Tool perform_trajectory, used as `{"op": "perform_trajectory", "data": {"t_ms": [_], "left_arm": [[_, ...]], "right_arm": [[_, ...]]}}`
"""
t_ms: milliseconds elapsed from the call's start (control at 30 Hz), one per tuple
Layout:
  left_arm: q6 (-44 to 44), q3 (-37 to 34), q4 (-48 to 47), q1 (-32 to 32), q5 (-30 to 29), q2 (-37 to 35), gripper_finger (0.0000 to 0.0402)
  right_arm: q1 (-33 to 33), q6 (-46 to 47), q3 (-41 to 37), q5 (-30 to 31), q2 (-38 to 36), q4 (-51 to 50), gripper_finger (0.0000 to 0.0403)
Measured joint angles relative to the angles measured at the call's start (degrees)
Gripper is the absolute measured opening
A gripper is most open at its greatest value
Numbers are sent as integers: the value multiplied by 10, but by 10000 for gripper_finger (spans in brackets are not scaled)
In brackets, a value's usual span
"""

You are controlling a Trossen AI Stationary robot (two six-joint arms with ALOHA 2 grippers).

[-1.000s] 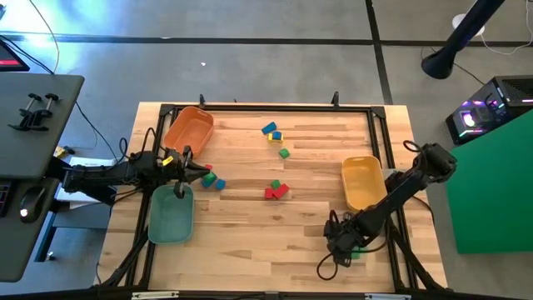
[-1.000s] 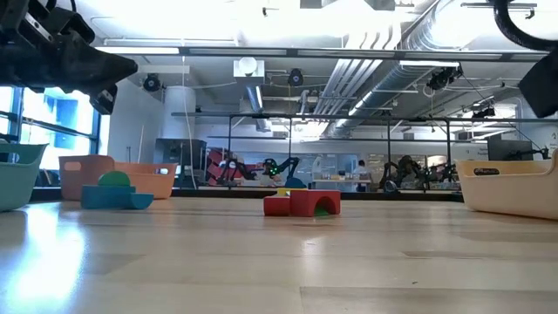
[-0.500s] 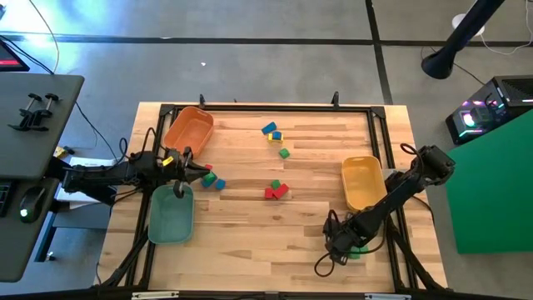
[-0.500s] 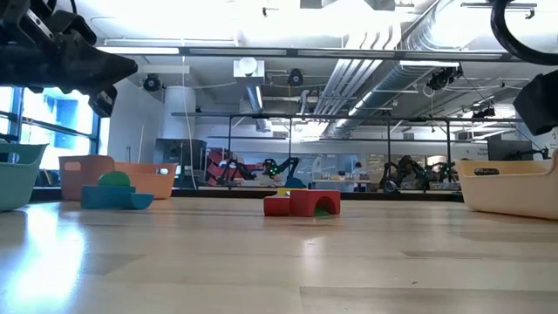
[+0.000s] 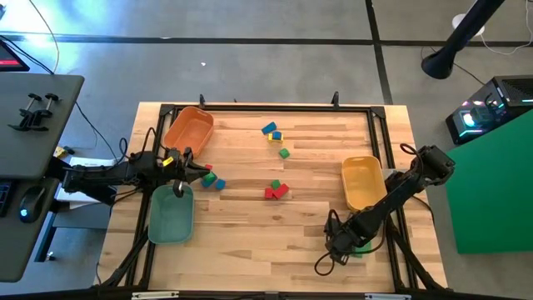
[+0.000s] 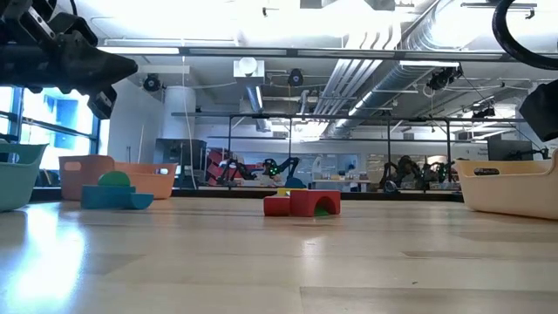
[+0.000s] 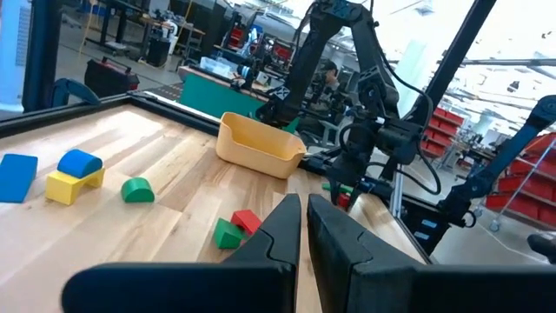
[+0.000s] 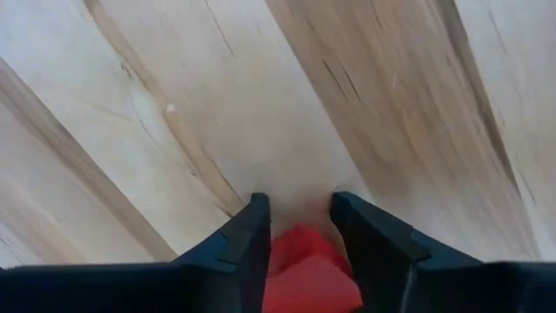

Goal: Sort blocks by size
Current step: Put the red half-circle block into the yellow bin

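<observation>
My right gripper [image 5: 336, 242] is low over the table's near right part and is shut on a red block [image 8: 304, 261]. My left gripper [image 5: 196, 169] is shut and empty, above the far end of the teal tray [image 5: 171, 215]. Beside it lie a red [image 5: 206, 169], a green [image 5: 208, 179] and a blue block [image 5: 220, 184]. More blocks lie mid-table: two red [image 5: 276, 192] with a green [image 5: 276, 183], one green [image 5: 284, 153], and a blue [image 5: 269, 128] and yellow one [image 5: 276, 137] farther back. My right gripper pinches the red block by two opposite sides [image 8: 280, 252] between its two fingers. The fingers come from above and point down at the table top. Whether the block touches the wood, I cannot tell.
An orange tray [image 5: 190, 129] stands at the far left and a yellow tray [image 5: 363, 183] at the right, just beyond my right arm. A small green thing [image 5: 360, 248] lies beside my right gripper near the table's right frame. Wood with several blocks on it lies between the trays.
My right arm has sunk a little toward the table at the near right, now shut on the red block. My left arm has kept still.
</observation>
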Motion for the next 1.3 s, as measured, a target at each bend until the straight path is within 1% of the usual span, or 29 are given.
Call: {"op": "perform_trajectory", "data": {"t_ms": [233,333,400,467,667,767,867,967,1100,1300], "left_arm": [[0,0,0,0,0,0,12],[-3,0,0,0,0,0,12],[-3,0,0,0,0,0,12],[-4,0,0,0,0,0,12],[-5,0,0,0,0,0,12],[-5,0,0,0,0,0,12],[-5,0,0,0,0,0,12],[-5,0,0,0,0,0,12],[-5,0,-1,0,0,0,12],[-5,0,-1,0,0,0,12]], "right_arm": [[1,0,-1,1,0,-3,86],[1,0,-1,7,0,-3,83],[1,0,-1,7,-1,-3,93],[-4,-1,0,6,-4,-4,114],[-24,-15,20,9,-8,-46,209],[-29,2,36,-1,-8,-89,240],[-24,28,41,-14,-9,-118,249],[-15,50,35,-32,-9,-101,250],[-3,69,24,-36,-10,-73,250],[2,93,21,-48,-10,-69,250]]}}
